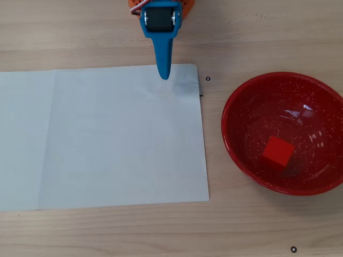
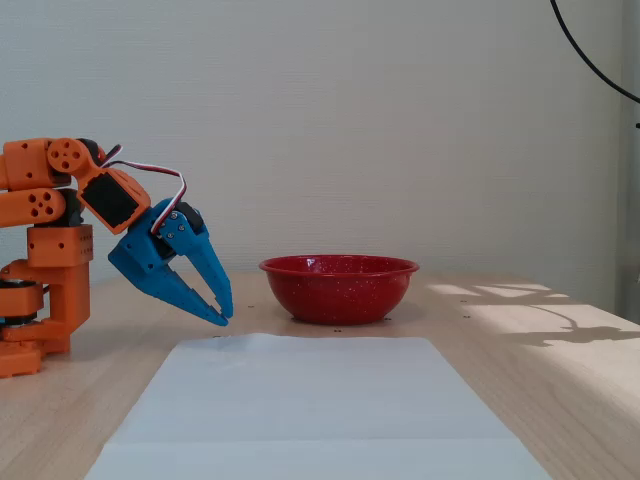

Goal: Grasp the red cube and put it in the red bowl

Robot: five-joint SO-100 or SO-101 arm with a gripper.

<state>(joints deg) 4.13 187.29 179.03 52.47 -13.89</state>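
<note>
Red cube [image 1: 277,152] lies inside red bowl [image 1: 236,139] near the tabletop's right edge; blue claw [image 2: 224,315] nearly closed, empty

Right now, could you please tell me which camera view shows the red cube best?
The overhead view shows it best: the red cube lies in plain sight inside the red bowl, right of the white paper. In the fixed view, the bowl's wall hides the cube completely, so only the bowl shows.

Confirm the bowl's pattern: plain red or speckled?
Speckled: the red bowl is glossy red with fine white flecks, clearest in the overhead view.
</note>
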